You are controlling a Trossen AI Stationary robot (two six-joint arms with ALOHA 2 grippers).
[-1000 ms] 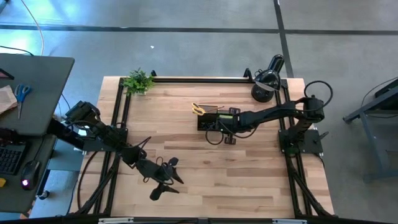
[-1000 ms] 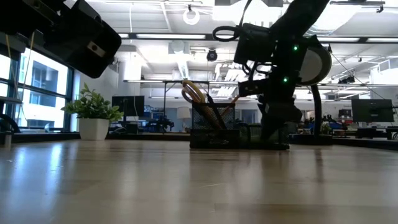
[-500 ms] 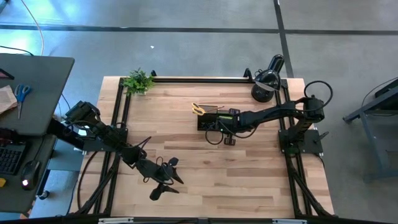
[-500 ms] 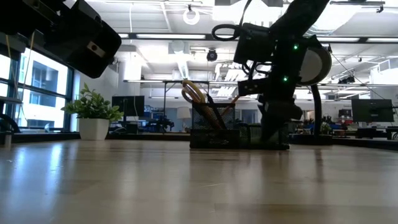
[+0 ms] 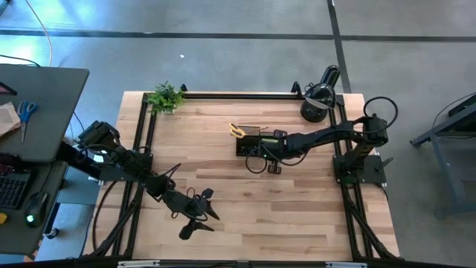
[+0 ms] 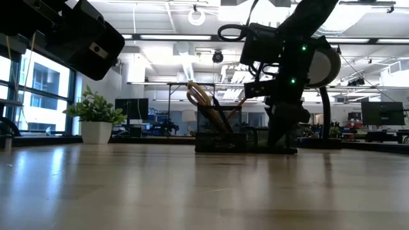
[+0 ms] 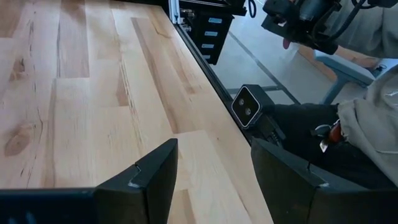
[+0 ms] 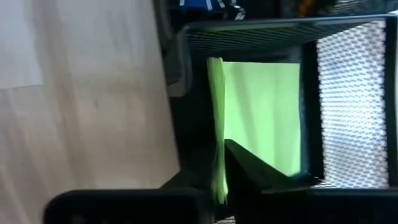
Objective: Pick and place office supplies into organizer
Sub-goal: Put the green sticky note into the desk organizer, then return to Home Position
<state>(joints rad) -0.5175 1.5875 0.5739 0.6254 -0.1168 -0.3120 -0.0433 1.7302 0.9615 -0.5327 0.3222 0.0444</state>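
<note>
Organizer (image 5: 256, 143): black mesh tray, mid-worktop (image 5: 223, 186), yellow-handled scissors (image 5: 236, 131) standing in its taller section.
Sticky-note pad (image 8: 261, 118): lime-green, lying inside a mesh compartment.
Right gripper (image 5: 269, 151): over the organizer; fingers (image 8: 261, 171) close around the pad's edge, whether gripping cannot be told.
Left gripper (image 5: 195, 216): near front edge, fingers open, empty.

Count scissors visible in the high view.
2: yellow-handled scissors standing in the organizer; blue-handled scissors on the side desk left of the table. Others may be hidden.

The sticky-note pad (image 8: 261, 118) sits inside the organizer (image 5: 256, 143), seemingly against one compartment wall.
</note>
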